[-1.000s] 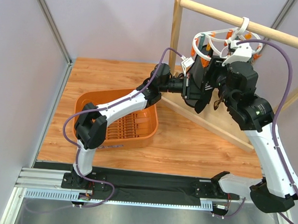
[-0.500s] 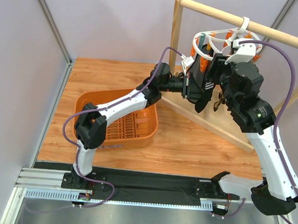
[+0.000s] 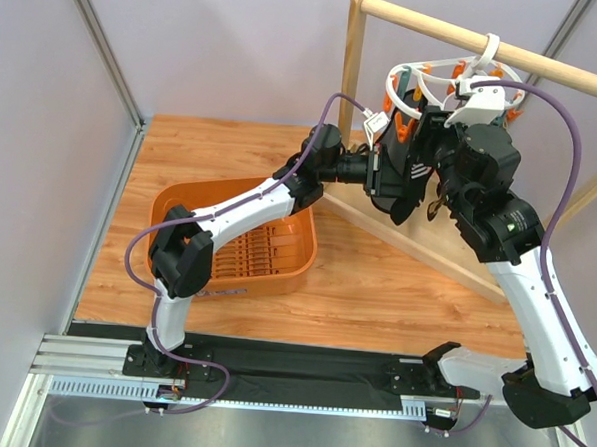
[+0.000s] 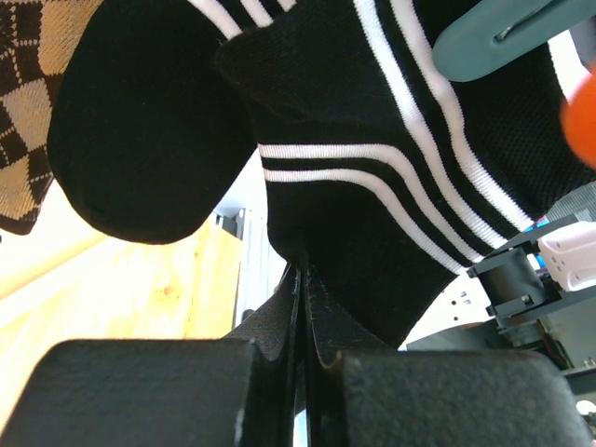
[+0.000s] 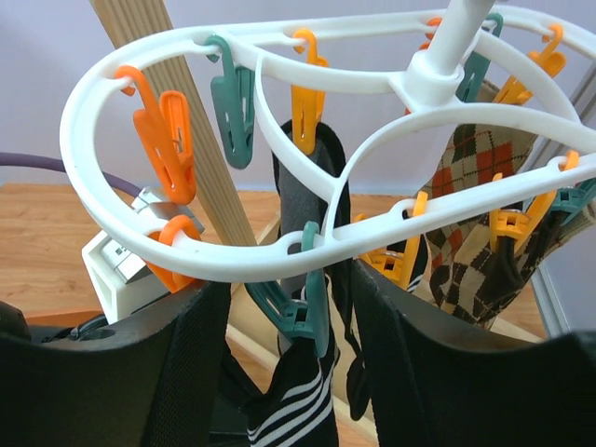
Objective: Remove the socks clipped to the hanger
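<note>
The white hanger (image 3: 436,76) hangs by its hook from the wooden rail, and its ring (image 5: 93,112) carries orange and teal clips. A teal clip (image 5: 312,307) holds a black sock with white stripes (image 5: 298,414). My right gripper (image 5: 284,298) is open, just under the ring, one finger on each side of that clip. My left gripper (image 4: 303,279) is shut on the lower part of the same striped sock (image 4: 372,214). A second black sock (image 4: 140,140) and argyle socks (image 5: 475,251) hang beside it. From above, both grippers meet under the hanger near the striped sock (image 3: 406,179).
An orange basket (image 3: 179,202) sits on the wooden table below the left arm. The wooden rail (image 3: 547,64), its upright post (image 3: 354,56) and the slanted base beam (image 3: 428,245) stand close around the hanger. Grey walls enclose the back and sides.
My right wrist has edged up and left, closer under the hanger ring. The left arm and the striped sock have stayed put.
</note>
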`<action>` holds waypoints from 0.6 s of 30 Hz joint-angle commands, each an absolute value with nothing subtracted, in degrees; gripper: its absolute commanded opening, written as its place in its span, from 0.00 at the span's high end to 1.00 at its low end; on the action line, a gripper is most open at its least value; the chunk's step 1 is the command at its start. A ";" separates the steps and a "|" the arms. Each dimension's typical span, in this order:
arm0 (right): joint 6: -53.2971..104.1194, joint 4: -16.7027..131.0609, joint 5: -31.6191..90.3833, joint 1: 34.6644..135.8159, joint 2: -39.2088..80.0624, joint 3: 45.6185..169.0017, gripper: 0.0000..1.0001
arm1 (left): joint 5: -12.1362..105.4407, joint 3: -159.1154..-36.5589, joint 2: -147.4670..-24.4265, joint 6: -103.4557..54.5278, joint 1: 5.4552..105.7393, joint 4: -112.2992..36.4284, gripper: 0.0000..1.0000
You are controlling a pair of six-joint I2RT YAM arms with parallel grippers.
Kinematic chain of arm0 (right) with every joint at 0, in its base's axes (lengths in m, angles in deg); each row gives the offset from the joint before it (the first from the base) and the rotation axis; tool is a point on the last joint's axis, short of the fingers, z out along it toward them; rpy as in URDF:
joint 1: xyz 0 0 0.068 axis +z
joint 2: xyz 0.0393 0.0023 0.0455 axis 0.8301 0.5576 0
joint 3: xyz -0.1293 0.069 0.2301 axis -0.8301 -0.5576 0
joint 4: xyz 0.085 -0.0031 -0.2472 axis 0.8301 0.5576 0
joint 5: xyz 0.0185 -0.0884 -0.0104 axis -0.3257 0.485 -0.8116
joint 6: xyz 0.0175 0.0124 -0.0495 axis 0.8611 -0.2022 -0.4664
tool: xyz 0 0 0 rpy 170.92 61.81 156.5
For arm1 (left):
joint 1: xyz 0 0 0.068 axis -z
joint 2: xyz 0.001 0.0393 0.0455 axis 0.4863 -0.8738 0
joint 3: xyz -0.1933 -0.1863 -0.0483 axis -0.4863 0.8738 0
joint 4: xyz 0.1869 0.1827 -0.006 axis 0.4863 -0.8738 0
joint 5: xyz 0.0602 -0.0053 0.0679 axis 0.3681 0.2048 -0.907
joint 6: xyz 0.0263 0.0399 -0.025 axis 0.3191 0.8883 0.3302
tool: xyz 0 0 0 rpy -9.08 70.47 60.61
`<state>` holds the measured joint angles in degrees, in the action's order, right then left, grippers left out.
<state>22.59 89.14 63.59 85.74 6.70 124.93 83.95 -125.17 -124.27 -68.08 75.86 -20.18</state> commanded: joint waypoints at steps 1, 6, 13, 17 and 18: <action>20.97 84.98 65.15 86.00 6.67 124.58 0.44 | 84.71 -127.53 -120.40 -67.73 76.12 -20.17 1.00; 20.27 85.06 65.94 86.00 7.72 125.10 0.46 | 84.62 -127.53 -120.40 -68.08 76.12 -20.09 1.00; 22.02 86.47 67.17 85.91 7.99 125.81 0.45 | 84.44 -127.62 -120.40 -68.61 76.21 -20.35 1.00; 21.67 86.20 68.66 86.00 8.07 125.02 0.45 | 84.01 -126.83 -119.96 -68.52 76.56 -20.09 1.00; 21.59 86.03 69.01 86.00 8.16 124.93 0.48 | 84.09 -126.92 -119.88 -68.52 76.56 -20.09 1.00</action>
<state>21.71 87.26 66.52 85.74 8.18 124.91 83.91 -125.37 -123.46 -68.26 75.95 -21.01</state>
